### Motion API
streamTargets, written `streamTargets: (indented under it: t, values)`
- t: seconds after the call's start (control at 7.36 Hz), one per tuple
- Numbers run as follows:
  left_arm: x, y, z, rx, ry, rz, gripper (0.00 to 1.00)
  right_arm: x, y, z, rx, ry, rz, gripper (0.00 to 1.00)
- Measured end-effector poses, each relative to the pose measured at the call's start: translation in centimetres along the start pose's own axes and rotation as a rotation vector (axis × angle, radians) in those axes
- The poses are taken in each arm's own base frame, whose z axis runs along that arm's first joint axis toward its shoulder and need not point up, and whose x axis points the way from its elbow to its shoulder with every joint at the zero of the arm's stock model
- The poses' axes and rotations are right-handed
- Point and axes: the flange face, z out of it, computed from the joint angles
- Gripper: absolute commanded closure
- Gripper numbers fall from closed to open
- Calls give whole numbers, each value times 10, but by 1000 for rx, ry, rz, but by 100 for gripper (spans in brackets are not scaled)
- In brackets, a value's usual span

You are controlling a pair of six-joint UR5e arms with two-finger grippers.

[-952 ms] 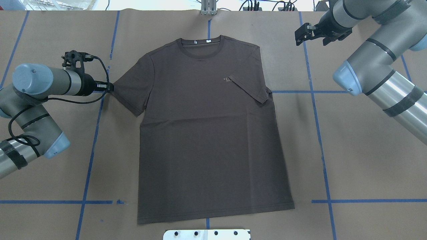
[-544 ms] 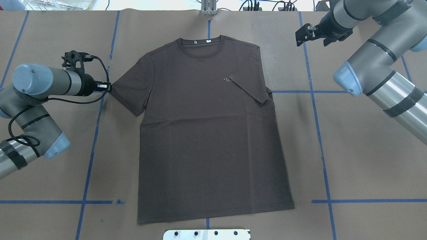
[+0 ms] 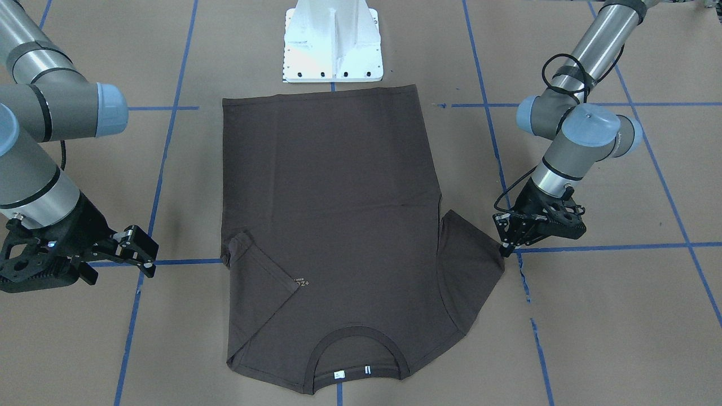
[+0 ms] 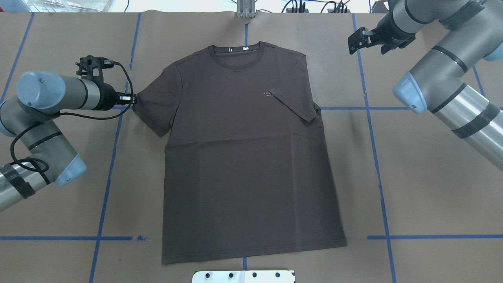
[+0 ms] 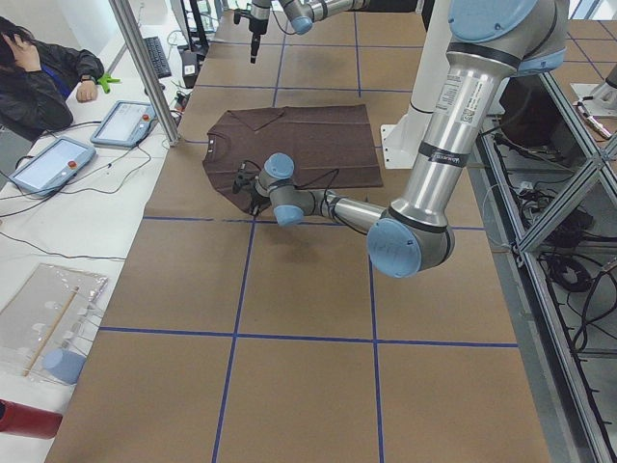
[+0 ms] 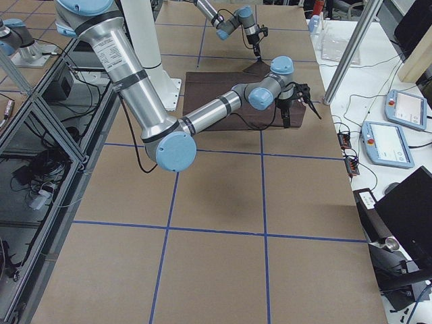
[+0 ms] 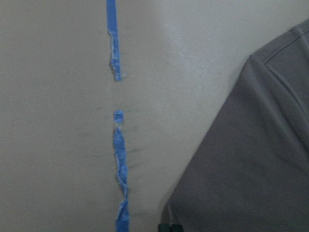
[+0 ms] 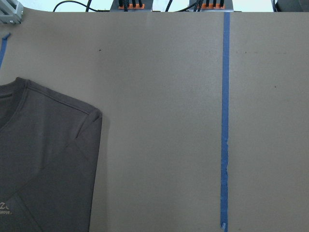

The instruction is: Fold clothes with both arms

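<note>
The dark brown T-shirt (image 4: 243, 157) lies flat, collar at the far side. One sleeve is folded in over the chest (image 4: 294, 104), beside the pale logo. The other sleeve (image 3: 468, 254) is spread out. My left gripper (image 4: 133, 99) (image 3: 503, 248) is low at that sleeve's outer tip, its fingers together on the hem corner. In the left wrist view the sleeve (image 7: 251, 159) fills the right side. My right gripper (image 4: 355, 41) (image 3: 141, 251) hovers open and empty beyond the shirt's other shoulder (image 8: 72, 125), clear of the cloth.
Brown paper with blue tape lines (image 4: 373, 137) covers the table. The white pedestal base (image 3: 333, 45) stands at the shirt's hem end. In the left side view a person (image 5: 39, 72) sits beside tablets (image 5: 48, 159) off the far table edge.
My left gripper has shifted toward the shirt and slightly away from the robot, and has closed on the sleeve tip. The right gripper has barely moved.
</note>
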Motion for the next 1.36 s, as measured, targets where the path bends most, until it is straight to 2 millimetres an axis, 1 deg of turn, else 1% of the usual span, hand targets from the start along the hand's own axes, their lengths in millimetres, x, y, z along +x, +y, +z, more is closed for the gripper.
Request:
streamTargets:
  t: [0.14,0.27,0.41,0.54,0.68,0.82,0.95,1.09,1.22,1.36]
  values:
    - [23,-9,-5,-13,-17,-5,100,-1,0,-1,2,-1,1,0]
    - [58,-22,-8,-36,-44,-14,100,-1,0,-2,3,-2,2,0]
    - [98,-32,-7,-61,-75,-35,100,-2,0,-2,4,-3,1,0]
    - [133,-38,-2,-79,-102,-62,100,-2,1,-2,4,-3,0,0]
    - [159,-43,7,-90,-121,-76,100,-3,1,-1,2,-3,-2,0]
    - [177,-51,18,-98,-137,-87,100,-4,2,0,0,-3,-5,0]
    - [190,-59,31,-104,-152,-100,100,-5,2,1,-1,-3,-7,0]
    - [198,-64,38,-108,-160,-108,100,-5,3,2,-3,-3,-8,0]
    - [203,-67,42,-110,-164,-112,12,-6,3,3,-4,-2,-8,0]
    - [206,-69,44,-110,-163,-105,0,-6,3,3,-4,-2,-8,0]
